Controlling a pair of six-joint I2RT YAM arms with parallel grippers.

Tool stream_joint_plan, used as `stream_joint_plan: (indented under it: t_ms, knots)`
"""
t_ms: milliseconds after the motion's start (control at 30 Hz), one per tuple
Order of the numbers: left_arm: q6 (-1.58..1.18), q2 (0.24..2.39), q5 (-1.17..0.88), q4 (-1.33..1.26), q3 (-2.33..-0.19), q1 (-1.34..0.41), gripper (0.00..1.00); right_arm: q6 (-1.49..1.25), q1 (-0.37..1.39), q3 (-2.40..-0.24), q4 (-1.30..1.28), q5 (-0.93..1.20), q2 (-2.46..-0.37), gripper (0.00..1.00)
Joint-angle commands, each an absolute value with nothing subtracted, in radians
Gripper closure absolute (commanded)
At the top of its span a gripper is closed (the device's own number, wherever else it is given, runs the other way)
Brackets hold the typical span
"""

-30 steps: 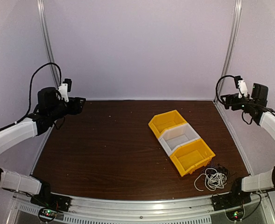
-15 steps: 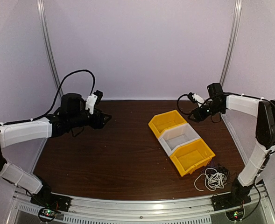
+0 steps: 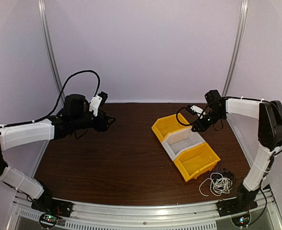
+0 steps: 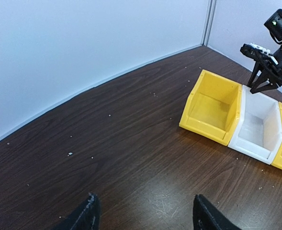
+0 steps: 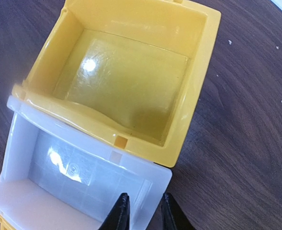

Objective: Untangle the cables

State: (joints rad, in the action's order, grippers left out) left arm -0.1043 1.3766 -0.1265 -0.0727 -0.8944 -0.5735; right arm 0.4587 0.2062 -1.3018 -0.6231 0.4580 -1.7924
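Note:
The cables lie in a heap on the table at the near right: a white coil (image 3: 219, 183) tangled with thin dark cords (image 3: 230, 173). Neither gripper touches them, and neither wrist view shows them. My left gripper (image 3: 111, 120) hovers over the back left of the table, its fingers wide open (image 4: 145, 197) with bare wood between them. My right gripper (image 3: 194, 128) hangs over the far corner of the white bin. Its fingers (image 5: 144, 196) stand close together with a narrow gap and hold nothing.
Three bins stand in a diagonal row right of centre: a yellow bin (image 3: 159, 125), a white bin (image 3: 173, 148) and another yellow bin (image 3: 212, 153), all empty where visible. The cable heap lies just in front of the right arm's base (image 3: 234, 206).
Both arms have swung in from the side walls over the table. The right gripper came down above the bins and its fingers narrowed. The cables have not moved.

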Motion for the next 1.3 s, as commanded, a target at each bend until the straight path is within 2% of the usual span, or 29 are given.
stream_joint_plan:
  t_ms: [0,133,333,533,600,633,700,800,900,1100,1267]
  knots:
    - [-0.095,1.384,-0.124,-0.084,-0.93,-0.577,0.32,0.466,0.247,-1.308,-0.645,0.413,-1.815,0.81]
    - [-0.102,1.368,-0.138,-0.072,-0.94,-0.582,0.32,0.454,0.289,-1.373,-0.66,0.394,-1.863,0.86]
    - [-0.072,1.33,-0.188,-0.096,-0.92,-0.587,0.31,0.478,0.38,-1.526,-0.713,0.361,-1.993,0.89]
    - [0.006,1.333,-0.313,-0.123,-0.887,-0.594,0.32,0.487,0.441,-1.794,-0.835,0.467,-2.11,0.91]
    - [0.053,1.324,-0.315,-0.138,-0.86,-0.61,0.32,0.492,0.437,-1.841,-0.863,0.49,-2.078,0.86]
    - [0.064,1.321,-0.302,-0.142,-0.848,-0.622,0.32,0.496,0.432,-1.838,-0.862,0.487,-2.04,0.78]
    - [0.077,1.323,-0.269,-0.137,-0.85,-0.652,0.32,0.498,0.415,-1.78,-0.834,0.478,-1.942,0.62]
    - [0.057,1.365,-0.171,-0.086,-0.9,-0.711,0.32,0.506,0.367,-1.626,-0.79,0.468,-1.764,0.5]
    - [-0.071,1.434,-0.093,-0.072,-0.963,-0.752,0.34,0.488,0.301,-1.411,-0.699,0.48,-1.564,0.46]
    - [-0.236,1.67,0.036,-0.043,-1.153,-0.85,0.34,0.351,0.111,-0.94,-0.327,0.542,-1.204,0.4]
    - [-0.298,1.87,0.087,-0.008,-1.331,-0.916,0.27,0.288,0.024,-0.824,-0.217,0.562,-1.115,0.39]
